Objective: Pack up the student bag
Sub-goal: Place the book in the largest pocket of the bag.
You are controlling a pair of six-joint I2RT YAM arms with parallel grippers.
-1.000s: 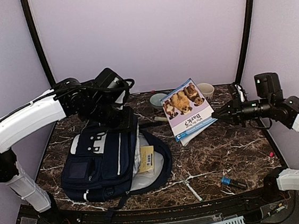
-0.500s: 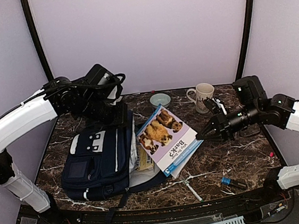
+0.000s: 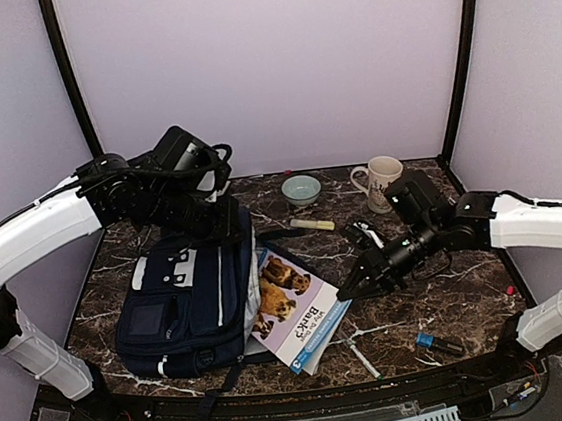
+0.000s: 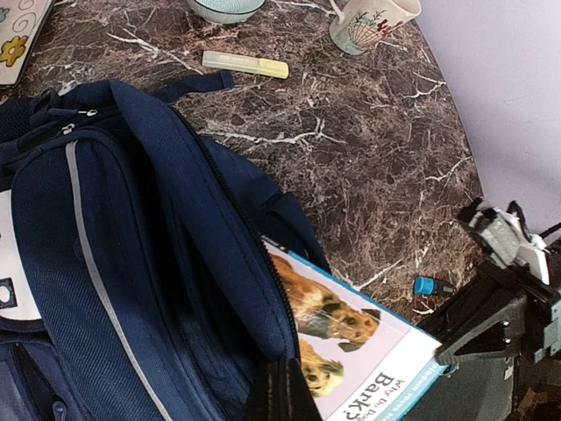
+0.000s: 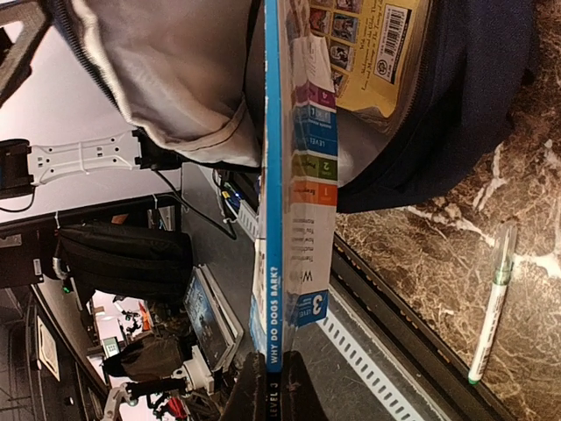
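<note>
Dark marble table [image 3: 440, 289], lilac backdrop. Item: student bag [image 3: 185, 301], lying flat left of centre, mouth facing right. Left gripper [image 4: 279, 399]: clamped on the upper lip of that mouth, holding it raised. Right gripper [image 3: 357, 285]: pinched tight on the outer corner of a dog picture book [image 3: 296, 307], whose far end sits inside the mouth, beside a yellow booklet [image 5: 386, 53]. Hazards, judged: the leading edge may snag the grey lining or the booklet and buckle; the lip may slip free and close the opening. Change: a second ago the book hung high near the mug [image 3: 383, 177]; it has since swung left, dropped and partly entered.
</note>
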